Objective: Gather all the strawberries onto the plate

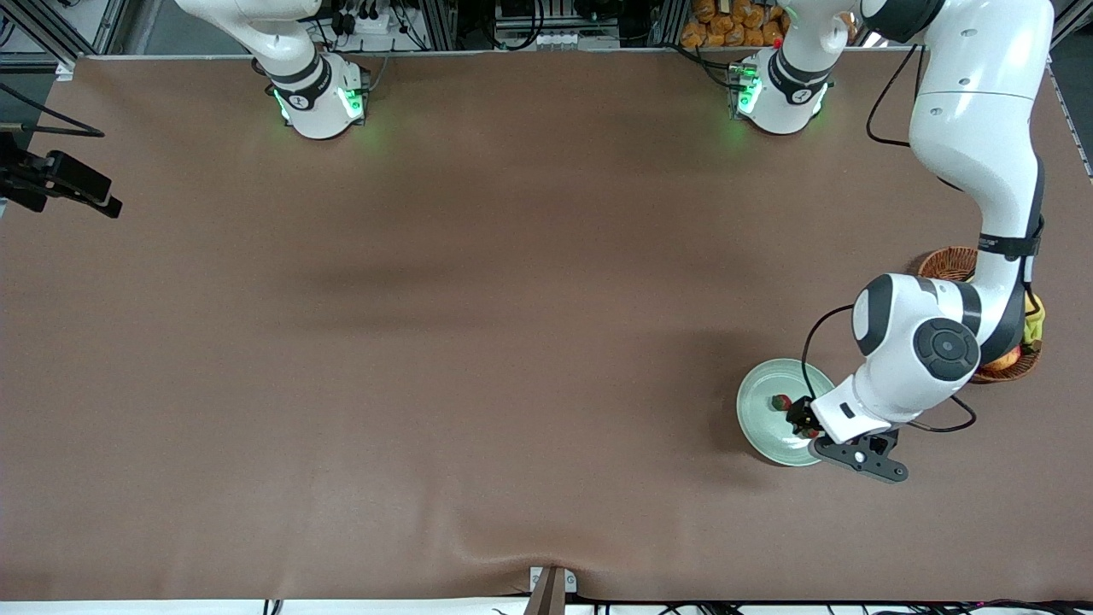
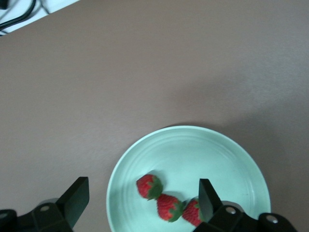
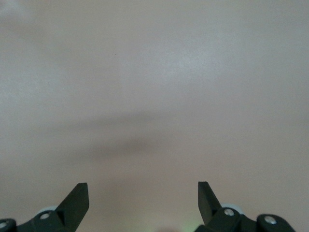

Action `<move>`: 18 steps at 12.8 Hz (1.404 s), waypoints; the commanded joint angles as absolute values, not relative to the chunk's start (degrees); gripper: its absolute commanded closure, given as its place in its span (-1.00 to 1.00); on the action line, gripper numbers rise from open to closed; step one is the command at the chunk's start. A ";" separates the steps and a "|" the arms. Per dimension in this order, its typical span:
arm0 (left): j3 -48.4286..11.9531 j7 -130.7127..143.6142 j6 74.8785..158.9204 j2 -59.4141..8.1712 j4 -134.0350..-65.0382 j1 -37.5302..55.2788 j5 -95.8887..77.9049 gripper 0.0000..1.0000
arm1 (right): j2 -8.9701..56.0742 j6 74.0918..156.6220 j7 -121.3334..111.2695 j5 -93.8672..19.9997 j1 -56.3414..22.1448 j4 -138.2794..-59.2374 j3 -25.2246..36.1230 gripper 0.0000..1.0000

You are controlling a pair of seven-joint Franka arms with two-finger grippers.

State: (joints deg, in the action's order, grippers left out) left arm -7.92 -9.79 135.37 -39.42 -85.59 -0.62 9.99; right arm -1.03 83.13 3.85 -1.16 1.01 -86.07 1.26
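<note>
Two tools concern us, and we begin with the left tool (image 2: pixel 140 203), which hangs over the round, shallow, pale mint-green glossy plate (image 2: pixel 231 159) with its black fingers (image 2: pixel 77 195) spread wide and nothing between them. In the left wrist view we count three tiny red strawberries with green leafy caps (image 2: pixel 168 207) lying close together in a row on the plate, the last one partly hidden by one finger. From the front view we make out only one berry clearly, since the left arm's wrist covers part of the plate (image 1: pixel 760 410). That same view shows the plate resting on the brown worktop (image 1: pixel 478 342) toward the left arm's end, and a brown wicker basket (image 1: pixel 948 260) farther from the front camera, mostly hidden under the arm, with something red and yellow in it. The right tool (image 3: pixel 142 203) appears in its own wrist view and at the left edge of the front view: fingers wide apart, empty, over bare brown worktop, while that arm waits.
</note>
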 commanded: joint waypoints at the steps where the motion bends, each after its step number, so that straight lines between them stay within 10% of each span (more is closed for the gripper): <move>1: -9.49 -10.37 133.68 -37.70 -86.57 -4.64 10.28 -1.00 | -0.79 82.35 3.43 -1.32 0.97 -85.08 1.14 -1.00; 7: -8.96 -9.06 133.25 -34.12 -85.43 -4.75 6.96 -1.00 | -0.79 82.35 3.43 -1.32 0.79 -85.17 1.14 -1.00; 18: -9.40 8.42 107.34 -14.44 -85.61 0.60 6.86 -1.00 | -0.79 82.35 3.43 -1.32 0.70 -85.17 1.14 -1.00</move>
